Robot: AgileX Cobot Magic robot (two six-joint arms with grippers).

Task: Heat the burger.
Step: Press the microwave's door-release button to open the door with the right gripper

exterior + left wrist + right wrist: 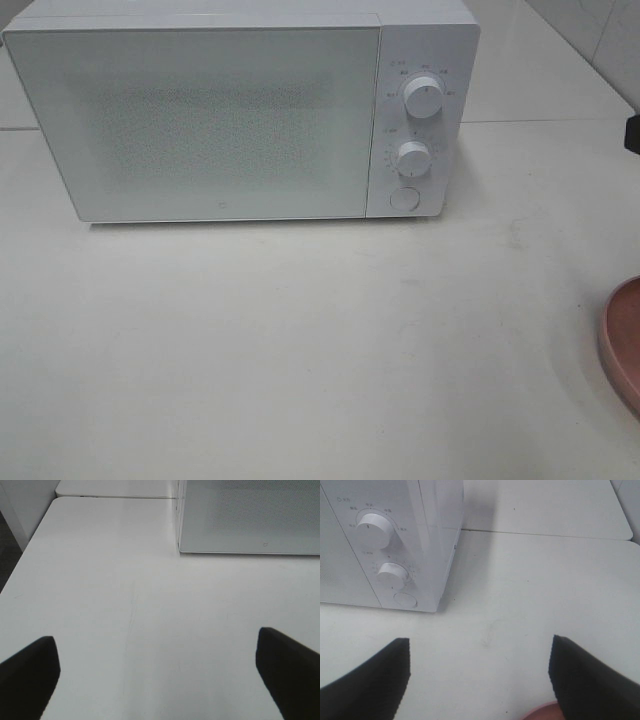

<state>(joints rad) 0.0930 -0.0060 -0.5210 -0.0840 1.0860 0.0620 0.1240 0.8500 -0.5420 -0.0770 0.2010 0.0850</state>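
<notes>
The left gripper is hovering over the smooth white tabletop, its two black fingers standing wide apart with nothing between them. Ahead of it, the boxy white microwave with a speckled door is sitting shut on the tabletop, well apart from the fingers.

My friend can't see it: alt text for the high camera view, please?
A white microwave, door shut, stands on a white table, two dials and a button on its right. A pink plate peeks in at right.
</notes>
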